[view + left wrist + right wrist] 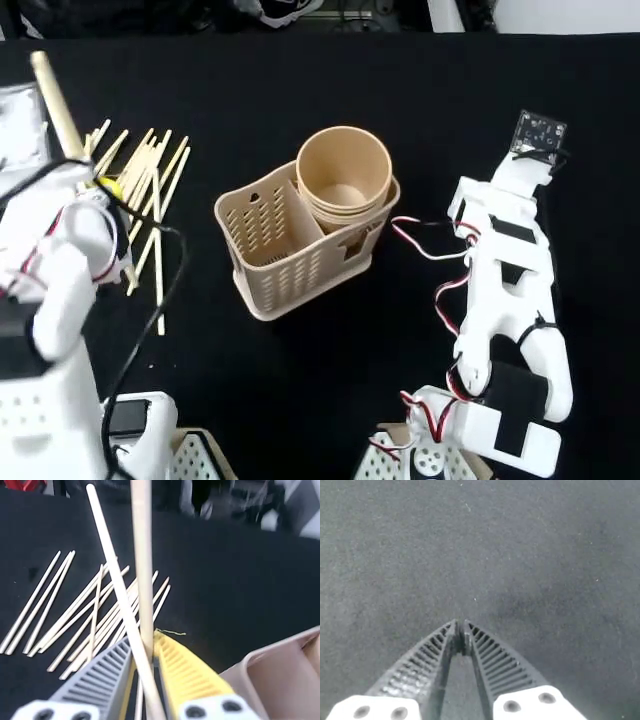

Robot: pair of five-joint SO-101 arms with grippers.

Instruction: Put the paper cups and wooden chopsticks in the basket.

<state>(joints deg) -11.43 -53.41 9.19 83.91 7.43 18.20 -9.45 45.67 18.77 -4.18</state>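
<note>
Left wrist view: 2 pale wooden chopsticks (142, 580) are pinched in my left claw (150, 642), above loose wooden sticks (85, 615) on the black tablecloth (225, 580). Stacked tan paper cups (343, 175) sit in the beige slotted plastic basket (275, 250). My right claw (459, 630) is pressed together.

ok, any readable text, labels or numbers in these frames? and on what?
None readable.
The basket, cups and chopsticks carry no print.
The dark board right of the cups and the pale packet at the table's left edge: any marks are too small to read.
</note>
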